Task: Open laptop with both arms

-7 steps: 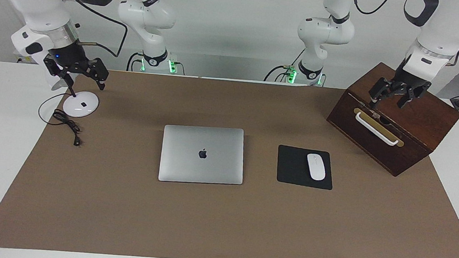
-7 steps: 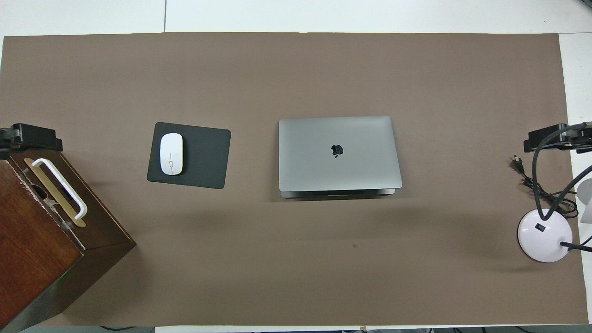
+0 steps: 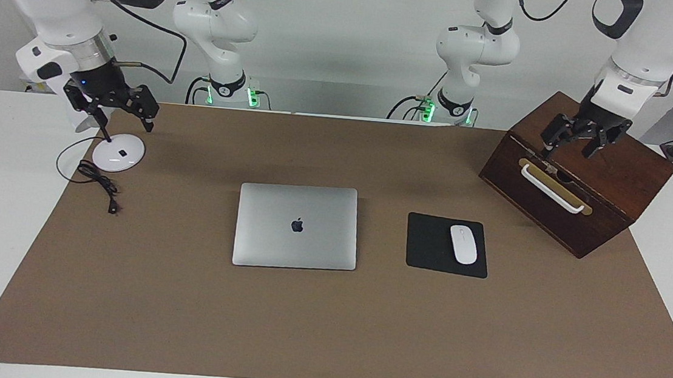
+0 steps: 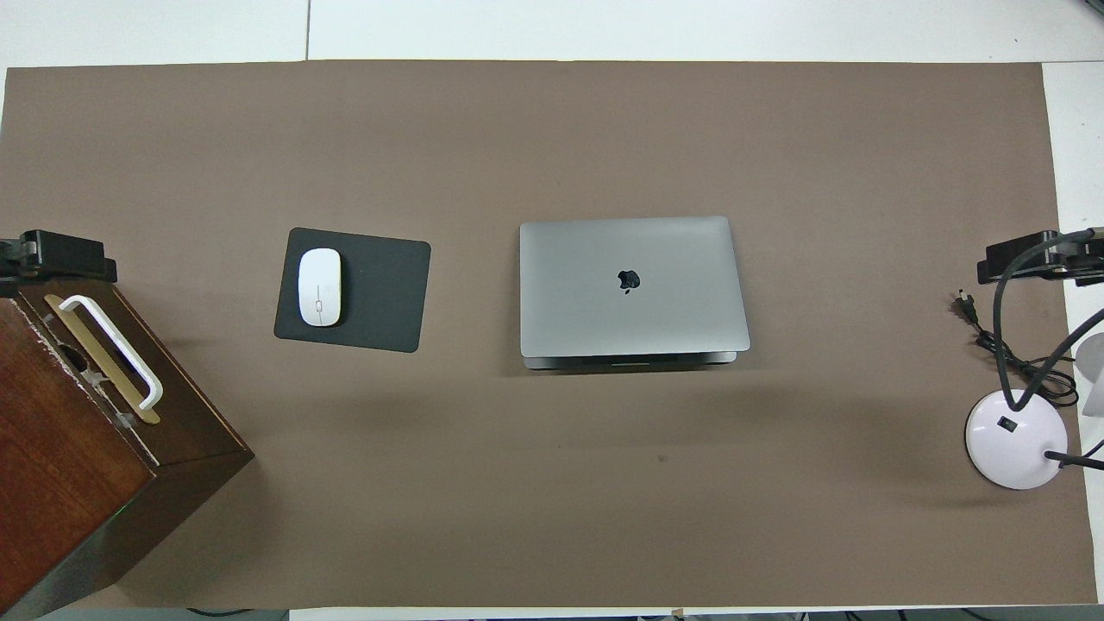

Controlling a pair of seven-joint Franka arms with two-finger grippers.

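Note:
The silver-grey laptop point(image 3: 297, 225) point(image 4: 630, 285) lies closed and flat in the middle of the brown mat, dark apple logo up. Both arms wait at the table's ends, well away from it. My left gripper point(image 3: 566, 149) point(image 4: 65, 256) hangs open over the wooden box, holding nothing. Off to the side of the lamp's round base, my right gripper point(image 3: 118, 116) point(image 4: 1026, 257) also hangs open and empty.
A black mousepad point(image 3: 429, 243) with a white mouse point(image 3: 463, 244) lies beside the laptop toward the left arm's end. The dark wooden box point(image 3: 612, 170) with a white handle stands past it. A white lamp base point(image 3: 118, 153) and its black cable point(image 3: 99, 183) are at the right arm's end.

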